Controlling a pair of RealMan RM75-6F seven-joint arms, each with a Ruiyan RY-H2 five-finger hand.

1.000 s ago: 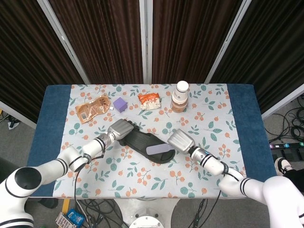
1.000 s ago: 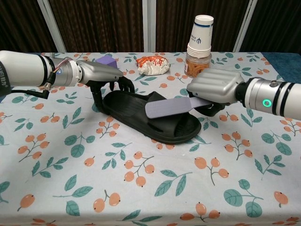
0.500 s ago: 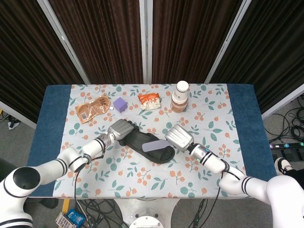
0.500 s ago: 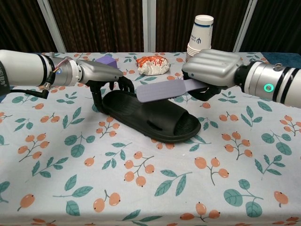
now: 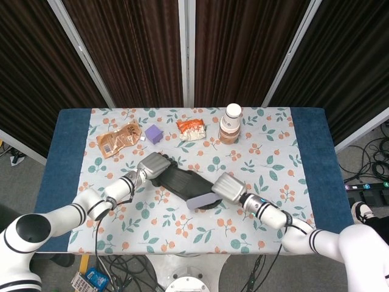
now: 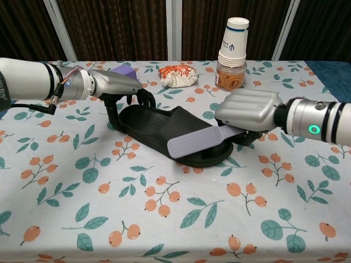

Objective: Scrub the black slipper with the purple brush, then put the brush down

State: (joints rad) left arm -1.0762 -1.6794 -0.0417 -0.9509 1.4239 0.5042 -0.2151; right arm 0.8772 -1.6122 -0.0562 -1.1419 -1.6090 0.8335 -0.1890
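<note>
The black slipper (image 6: 170, 134) lies near the middle of the flowered tablecloth (image 6: 66, 181), its heel end toward the robot's left. The left hand (image 6: 118, 87) grips that heel end, fingers curled down over the rim. The right hand (image 6: 249, 112) holds the purple brush (image 6: 197, 143) by its handle; the flat brush head lies across the slipper's strap and front edge, tilted slightly downward.

Behind the slipper stand a stack of paper cups (image 6: 233, 41) on a clear jar of orange snacks (image 6: 229, 76), a crumpled orange-and-white snack bag (image 6: 178, 75) and a small purple box (image 6: 125, 70). None touches the slipper.

The head view alone shows a brown snack packet (image 5: 118, 138) at the far left, and the blue table edges (image 5: 64, 152) beside the cloth.
</note>
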